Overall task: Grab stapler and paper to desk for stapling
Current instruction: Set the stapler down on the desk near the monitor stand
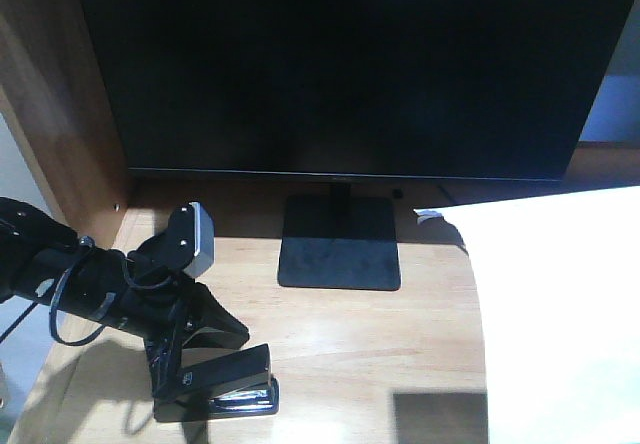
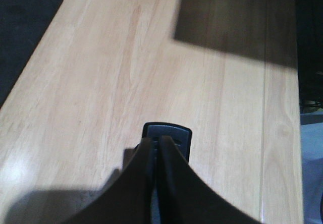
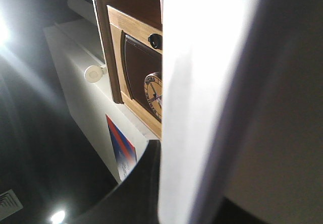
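No legible writing. The mark on the side of the stapler is too small to read, and the round dial and red-blue label are blurred. A black monitor on its stand base fills the back of the desk.

Your left gripper reaches in low from the left, jaws shut and empty just over the stapler at the desk's front-left. Contact with the wood is unclear.

Your right gripper is clamped on the paper, which is held over the desk's right side and hides it.
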